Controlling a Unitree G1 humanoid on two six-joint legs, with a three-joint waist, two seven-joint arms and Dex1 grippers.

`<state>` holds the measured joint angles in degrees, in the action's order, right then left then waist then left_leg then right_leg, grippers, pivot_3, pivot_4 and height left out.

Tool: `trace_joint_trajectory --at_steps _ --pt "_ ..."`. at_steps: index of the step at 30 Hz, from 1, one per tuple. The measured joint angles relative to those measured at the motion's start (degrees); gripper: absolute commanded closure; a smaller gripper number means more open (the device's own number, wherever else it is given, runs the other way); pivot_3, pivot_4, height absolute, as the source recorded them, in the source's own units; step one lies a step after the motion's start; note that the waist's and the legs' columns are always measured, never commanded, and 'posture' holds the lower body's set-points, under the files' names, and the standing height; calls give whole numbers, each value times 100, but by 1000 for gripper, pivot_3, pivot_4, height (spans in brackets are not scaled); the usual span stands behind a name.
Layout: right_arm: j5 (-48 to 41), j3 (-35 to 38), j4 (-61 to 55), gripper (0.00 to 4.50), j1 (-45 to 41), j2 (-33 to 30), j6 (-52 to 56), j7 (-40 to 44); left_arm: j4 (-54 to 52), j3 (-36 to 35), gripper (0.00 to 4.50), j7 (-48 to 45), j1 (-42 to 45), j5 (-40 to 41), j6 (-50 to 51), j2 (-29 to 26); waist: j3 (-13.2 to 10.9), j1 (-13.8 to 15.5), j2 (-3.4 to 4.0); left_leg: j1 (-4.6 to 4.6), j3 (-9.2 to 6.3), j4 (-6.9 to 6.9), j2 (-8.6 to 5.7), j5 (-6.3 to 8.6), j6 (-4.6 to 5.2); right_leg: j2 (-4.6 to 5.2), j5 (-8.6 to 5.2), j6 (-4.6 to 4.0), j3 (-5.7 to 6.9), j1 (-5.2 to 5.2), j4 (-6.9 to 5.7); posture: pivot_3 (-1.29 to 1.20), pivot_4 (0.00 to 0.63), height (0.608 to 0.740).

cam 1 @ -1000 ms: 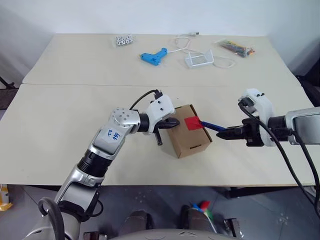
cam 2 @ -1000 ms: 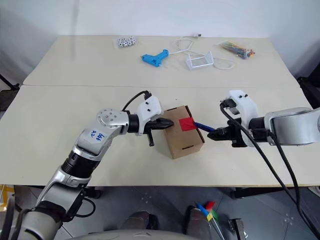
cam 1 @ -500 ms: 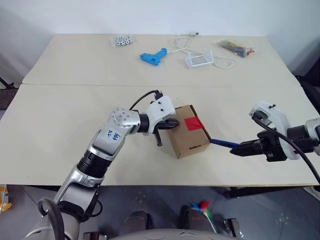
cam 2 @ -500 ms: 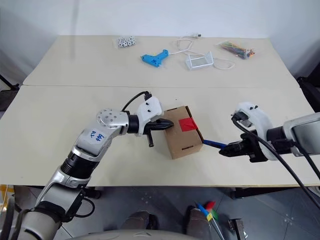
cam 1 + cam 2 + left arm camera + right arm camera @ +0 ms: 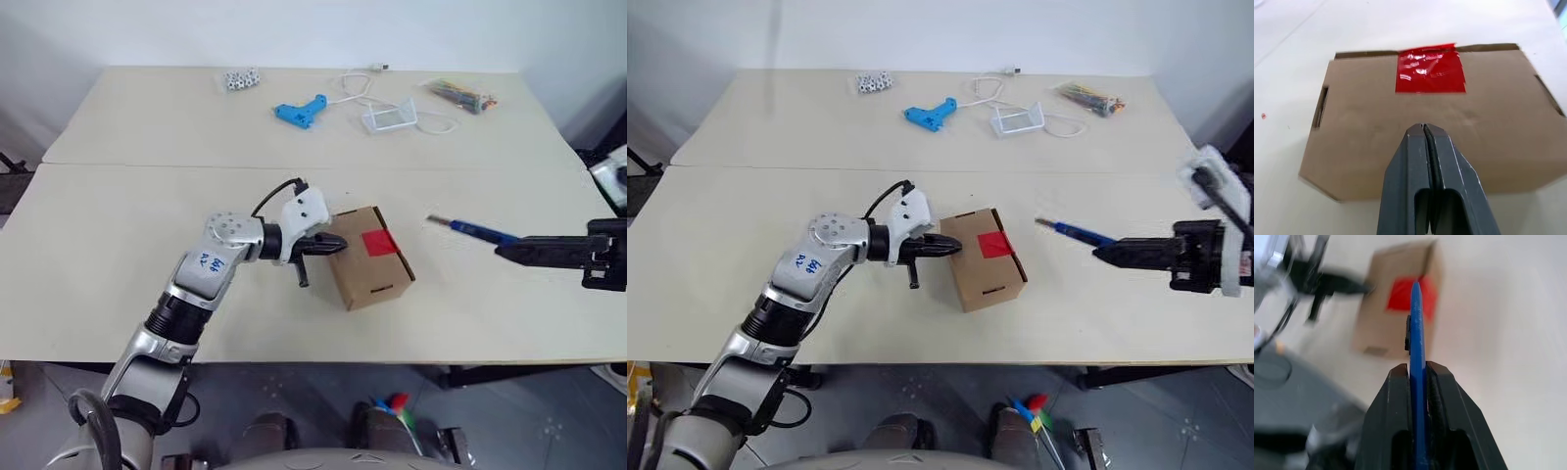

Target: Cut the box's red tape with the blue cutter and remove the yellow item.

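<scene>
Box (image 5: 370,257) sits on the table (image 5: 118,245) near the middle of its front edge, flaps down, red tape (image 5: 378,241) on top face. Left hand (image 5: 333,244) clenched, empty, fingertips at the box's left side. Right hand (image 5: 511,249) grasps the blue cutter (image 5: 470,230), raised well apart toward the right edge, tip pointing at box.
</scene>
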<state>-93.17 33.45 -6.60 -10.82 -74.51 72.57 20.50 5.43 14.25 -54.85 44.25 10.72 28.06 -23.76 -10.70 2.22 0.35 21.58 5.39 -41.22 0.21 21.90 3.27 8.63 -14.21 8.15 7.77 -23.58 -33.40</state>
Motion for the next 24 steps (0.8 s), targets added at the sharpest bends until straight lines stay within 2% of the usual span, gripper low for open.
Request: trace_joint_trajectory --at_steps 3,7,9,12,15,21,24 --pt "1691 26 -36 4356 448 793 -1386 599 179 -349 4477 -364 55 253 -245 -263 -3 1 9 2 12 2 -5 -1 -1 -4 0 1 -6 -7 -4 0 150 740" --pt "4080 -1165 502 4356 447 1420 -3361 1071 335 -713 4477 -679 -77 271 -595 -972 -4 -95 16 -18 20 18 -27 -3 -6 -8 -1 3 -13 -5 -7 0 150 740" --pt "5010 -1671 979 4356 415 1768 -4192 1243 371 -881 4477 -678 -364 271 -685 -1128 -10 -105 30 -24 20 25 -24 -5 -8 -8 -1 4 -13 -4 -10 0 150 740" --pt "5835 -1947 1820 4356 133 2249 -5113 1370 339 -999 4477 -607 -892 278 -768 -1159 -20 -113 45 -23 21 25 -18 -6 -10 -9 -2 4 -13 -4 -10 0 150 740" --pt "6149 -1886 2464 4356 -152 2556 -5857 1651 157 -1161 4477 -470 -1442 286 -809 -1224 -21 -110 47 -23 17 23 -7 -7 -11 -10 -2 4 -12 -2 -12 0 150 740" --pt "6387 -1826 2883 2411 -267 2626 -6165 2192 -434 -1387 4500 -66 -2098 309 -727 -1228 -21 -79 48 -27 11 17 -5 -7 -10 -7 -2 4 -13 10 -10 0 150 740" --pt "6380 -1591 2604 1360 -69 2550 -6182 2511 -682 -1394 4500 88 -2293 345 -672 -1193 -21 -92 53 -31 14 19 -4 -7 -11 -7 -2 4 -17 9 -13 0 150 740"
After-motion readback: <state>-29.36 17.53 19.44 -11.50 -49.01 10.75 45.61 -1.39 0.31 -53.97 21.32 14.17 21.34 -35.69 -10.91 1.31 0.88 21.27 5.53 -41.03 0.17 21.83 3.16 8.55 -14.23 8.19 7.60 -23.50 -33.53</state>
